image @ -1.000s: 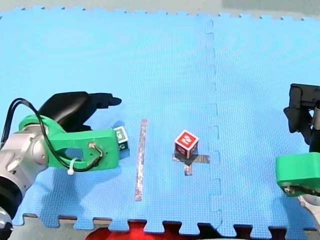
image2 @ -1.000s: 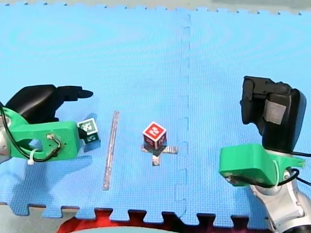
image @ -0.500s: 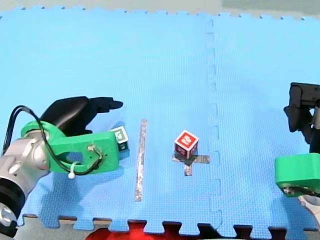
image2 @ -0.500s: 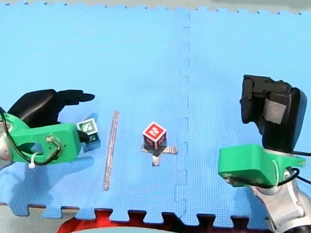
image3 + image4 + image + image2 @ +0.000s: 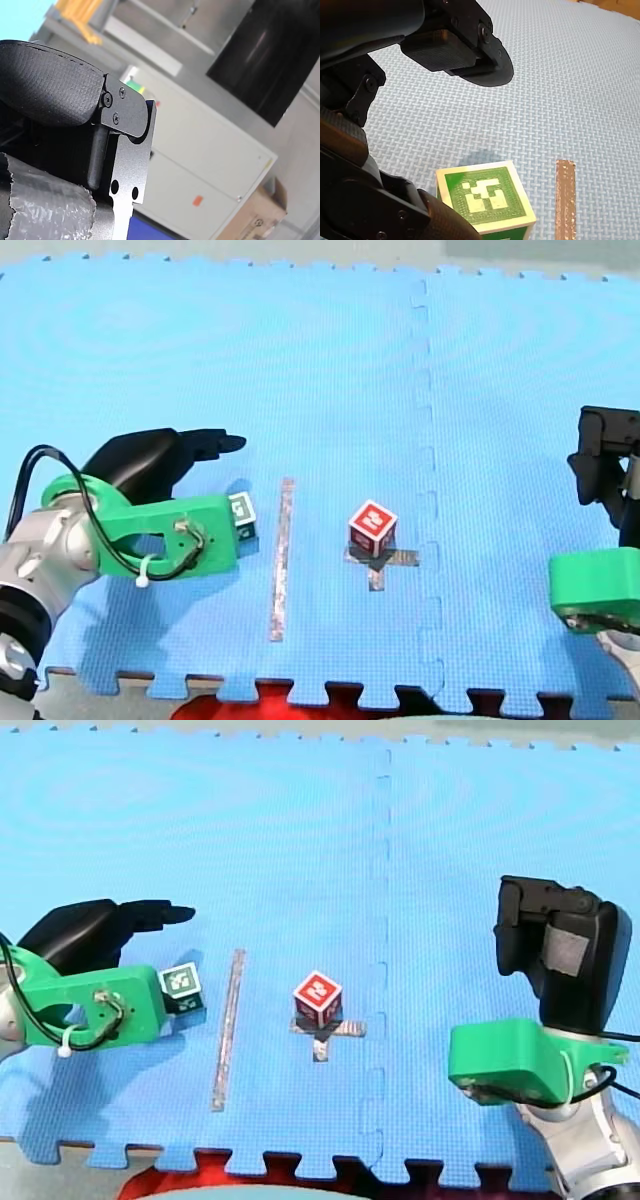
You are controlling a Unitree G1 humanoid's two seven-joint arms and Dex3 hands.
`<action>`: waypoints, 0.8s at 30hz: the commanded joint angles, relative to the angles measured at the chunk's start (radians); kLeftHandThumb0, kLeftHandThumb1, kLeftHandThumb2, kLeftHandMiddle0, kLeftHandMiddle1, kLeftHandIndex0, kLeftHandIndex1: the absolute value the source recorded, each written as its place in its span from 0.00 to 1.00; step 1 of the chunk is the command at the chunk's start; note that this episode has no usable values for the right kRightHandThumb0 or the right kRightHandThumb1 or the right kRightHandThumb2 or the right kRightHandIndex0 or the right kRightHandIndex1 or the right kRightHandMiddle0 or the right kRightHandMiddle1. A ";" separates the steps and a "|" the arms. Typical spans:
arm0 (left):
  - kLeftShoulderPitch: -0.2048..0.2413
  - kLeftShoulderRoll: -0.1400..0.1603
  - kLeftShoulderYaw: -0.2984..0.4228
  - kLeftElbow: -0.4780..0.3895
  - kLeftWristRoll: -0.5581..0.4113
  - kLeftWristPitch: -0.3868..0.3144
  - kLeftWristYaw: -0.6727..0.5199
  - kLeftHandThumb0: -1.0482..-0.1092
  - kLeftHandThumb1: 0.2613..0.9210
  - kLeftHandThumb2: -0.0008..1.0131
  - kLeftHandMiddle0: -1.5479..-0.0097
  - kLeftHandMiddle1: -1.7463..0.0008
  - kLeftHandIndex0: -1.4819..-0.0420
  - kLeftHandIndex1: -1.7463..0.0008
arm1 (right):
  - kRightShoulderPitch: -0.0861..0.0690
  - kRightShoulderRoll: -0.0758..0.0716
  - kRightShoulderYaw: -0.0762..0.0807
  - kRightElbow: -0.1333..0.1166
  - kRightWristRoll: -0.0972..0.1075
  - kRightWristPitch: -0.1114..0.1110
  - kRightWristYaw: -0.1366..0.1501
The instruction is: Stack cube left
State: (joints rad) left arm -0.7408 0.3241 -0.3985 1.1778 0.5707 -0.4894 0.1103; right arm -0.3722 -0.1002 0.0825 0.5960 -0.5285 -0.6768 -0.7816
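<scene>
Left hand (image 5: 160,455) is hovering on the left of the grey tape strip (image 5: 280,560), over and just behind the green cube (image 5: 181,984). Over the last second it has been shuffling: dipping a little toward the mat's front edge, then coming partly back. No real advance.

The green cube is sitting flat on the blue foam mat (image 5: 300,360), just left of the strip, in the same spot as a second ago. It has not been lifted or pushed.

The second wrist view is showing the left hand open around the cube. One fingertip (image 5: 487,75) is hanging beyond the cube, clear of it. Another finger is crowding the cube's near corner; I cannot tell whether it is touching. The hand is gripping nothing.

The red cube (image 5: 372,527) is standing on the tape cross (image 5: 400,558), right of the strip and apart from it, unmoved.

Right hand (image 5: 555,950) is holding off, well to the right of the strip, carrying nothing; I cannot tell how far it is open.

My reading: the hand is trimming its alignment and the grasp has not begun, so stacking is still ahead. The far finger needs to be closing in on the cube before any lift.
</scene>
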 commanded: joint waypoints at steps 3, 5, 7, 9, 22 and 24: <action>-0.008 0.008 -0.004 0.004 -0.001 -0.005 -0.014 0.32 0.60 0.00 0.47 0.00 0.75 1.00 | -0.006 -0.003 -0.002 0.009 0.008 -0.009 -0.002; -0.012 0.010 -0.002 0.012 -0.004 -0.008 -0.024 0.41 0.57 0.00 0.48 0.00 0.77 1.00 | -0.006 -0.002 -0.002 0.009 0.008 -0.010 -0.002; -0.015 0.011 0.003 0.020 -0.012 -0.015 -0.039 0.56 0.58 0.01 0.49 0.00 0.78 1.00 | -0.005 -0.002 -0.002 0.007 0.009 -0.010 -0.001; -0.012 0.009 0.024 0.030 -0.044 -0.036 -0.081 0.69 0.61 0.01 0.50 0.00 0.77 0.99 | -0.004 -0.001 -0.002 0.005 0.010 -0.010 0.000; 0.001 -0.004 0.092 0.067 -0.140 -0.111 -0.177 0.57 0.59 0.01 0.53 0.00 0.83 1.00 | -0.005 0.002 -0.003 0.008 0.018 -0.010 0.003; 0.001 -0.004 0.094 0.068 -0.140 -0.112 -0.176 0.56 0.59 0.00 0.53 0.00 0.83 1.00 | -0.005 0.002 -0.004 0.004 0.020 -0.009 0.006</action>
State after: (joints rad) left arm -0.7414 0.3190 -0.3083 1.2420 0.4331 -0.5993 -0.0686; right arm -0.3756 -0.0957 0.0816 0.6048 -0.5119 -0.6849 -0.7763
